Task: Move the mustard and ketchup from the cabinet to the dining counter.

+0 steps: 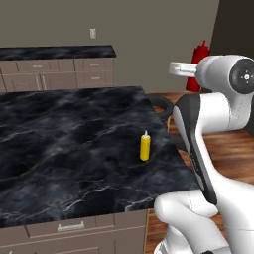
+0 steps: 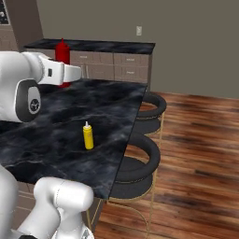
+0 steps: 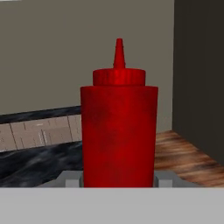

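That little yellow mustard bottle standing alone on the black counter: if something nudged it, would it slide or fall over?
The mustard bottle would probably tip rather than slide: it stands upright, tall and narrow on a small base. Once down, its round body would likely roll on the smooth dining counter. It stands not far from the counter's edge, so a roll might carry it off.
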